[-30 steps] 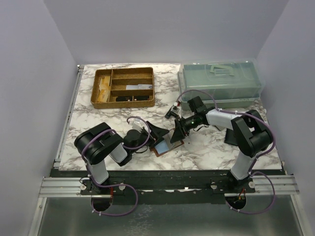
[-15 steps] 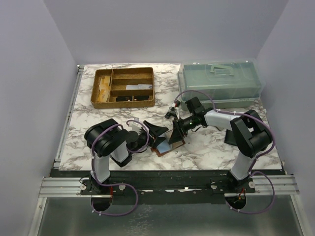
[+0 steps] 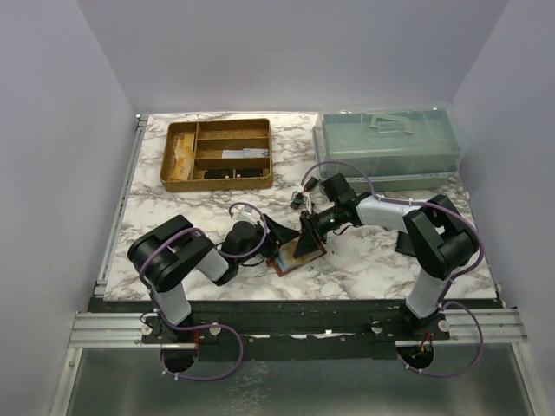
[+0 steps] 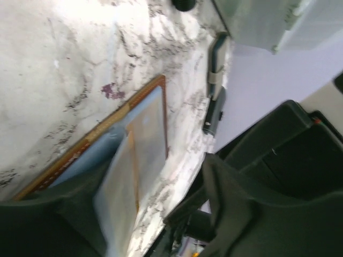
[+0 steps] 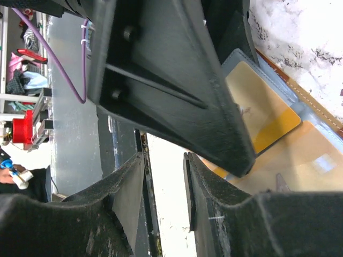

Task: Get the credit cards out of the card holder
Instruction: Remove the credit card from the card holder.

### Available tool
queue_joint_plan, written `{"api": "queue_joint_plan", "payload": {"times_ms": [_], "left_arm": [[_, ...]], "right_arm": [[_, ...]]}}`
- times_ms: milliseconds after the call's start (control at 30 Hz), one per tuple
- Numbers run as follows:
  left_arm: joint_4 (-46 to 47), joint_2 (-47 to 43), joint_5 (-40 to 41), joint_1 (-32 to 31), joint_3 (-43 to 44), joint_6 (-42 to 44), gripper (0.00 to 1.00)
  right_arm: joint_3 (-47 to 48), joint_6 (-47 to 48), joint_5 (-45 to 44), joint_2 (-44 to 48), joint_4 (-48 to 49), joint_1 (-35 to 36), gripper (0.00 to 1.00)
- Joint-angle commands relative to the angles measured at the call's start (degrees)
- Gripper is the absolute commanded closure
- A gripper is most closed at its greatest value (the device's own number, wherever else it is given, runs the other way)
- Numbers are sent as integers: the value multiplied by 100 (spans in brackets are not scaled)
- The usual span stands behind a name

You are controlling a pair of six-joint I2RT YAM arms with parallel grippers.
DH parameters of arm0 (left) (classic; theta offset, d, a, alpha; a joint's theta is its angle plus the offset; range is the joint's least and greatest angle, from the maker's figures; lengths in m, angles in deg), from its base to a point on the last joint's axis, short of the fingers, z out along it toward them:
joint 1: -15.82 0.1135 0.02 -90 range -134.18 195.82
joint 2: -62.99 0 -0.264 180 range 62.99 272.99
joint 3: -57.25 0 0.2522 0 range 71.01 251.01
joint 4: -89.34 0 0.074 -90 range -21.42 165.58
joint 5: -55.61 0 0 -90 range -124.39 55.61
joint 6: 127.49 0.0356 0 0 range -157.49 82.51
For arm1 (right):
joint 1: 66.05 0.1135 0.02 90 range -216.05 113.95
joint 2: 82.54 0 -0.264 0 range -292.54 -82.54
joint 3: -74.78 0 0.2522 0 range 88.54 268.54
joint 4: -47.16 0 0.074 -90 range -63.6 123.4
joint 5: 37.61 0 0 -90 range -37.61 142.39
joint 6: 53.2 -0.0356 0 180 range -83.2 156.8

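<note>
A gold-brown divided tray point(image 3: 212, 184) sits far left on the marble table point(image 3: 165, 208); a clear lidded box point(image 3: 388, 143) far right.

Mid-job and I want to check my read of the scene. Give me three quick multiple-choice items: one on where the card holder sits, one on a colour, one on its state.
1. Where on the table does the card holder lie?
A. in the far left corner
B. near the front, between the left gripper and the right gripper
C. in the far right corner

2. What colour is the card seen in the holder from the right wrist?
A. red
B. green
C. yellow-orange

3. How does the card holder lie?
A. folded shut
B. open, inside facing up
C. standing on edge

Answers:
1 B: the top view shows it at the front middle, with a gripper on either side.
2 C: the card in the pocket is yellow-orange.
3 B: both wrist views show its lining and pockets.
</note>
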Motion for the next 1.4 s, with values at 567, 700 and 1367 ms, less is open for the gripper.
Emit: {"api": "queue_joint_plan", "payload": {"times_ms": [567, 700, 1367], "left_arm": [[-2487, -1133, 391, -48, 88, 1194, 71], [-2487, -1232, 371, -49, 23, 1226, 80], [-1700, -1850, -476, -52, 219, 2622, 100]], "right_arm": [[167, 211, -1001, -35, -337, 16, 59], [143, 164, -1079, 2, -309, -10, 59], [102, 558, 778, 984, -526, -792, 53]]}}
